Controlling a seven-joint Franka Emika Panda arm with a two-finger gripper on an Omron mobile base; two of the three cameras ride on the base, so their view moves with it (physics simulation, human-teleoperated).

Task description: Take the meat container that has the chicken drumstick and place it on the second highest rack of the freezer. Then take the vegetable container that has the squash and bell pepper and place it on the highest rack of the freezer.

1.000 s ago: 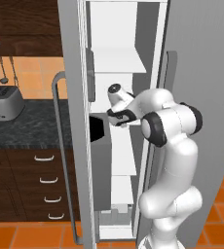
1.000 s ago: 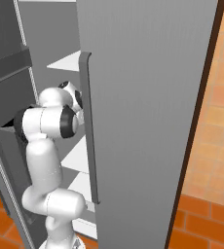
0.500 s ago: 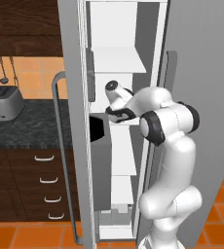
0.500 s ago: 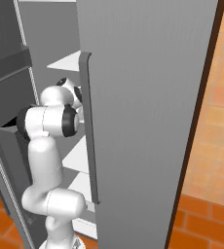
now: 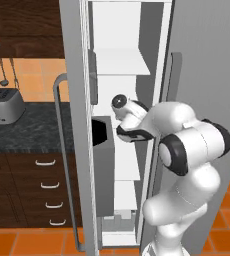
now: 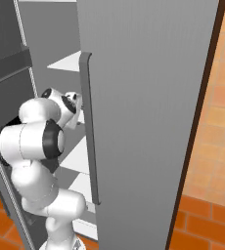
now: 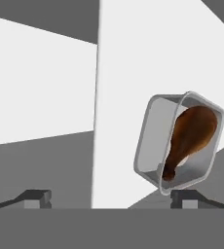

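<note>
My gripper reaches inside the freezer, and its dark fingertips stand wide apart, open. The meat container, a grey tray, sits tilted just above the right fingertip, against white freezer surfaces. In it lies the brown chicken drumstick, thin end toward me. Whether the tray touches that fingertip I cannot tell. In the left base view my hand is at mid height between the white racks. In the right base view the hand sits behind the grey door handle. The vegetable container is out of view.
The open freezer door with its long handle and a dark door bin stands left of my arm. Farther left lie a dark counter with a toaster and wood drawers. The other grey door is at my right.
The hand has drawn back some way toward the front of the freezer. No earlier hand view is given, so the jaws' earlier state does not show.
</note>
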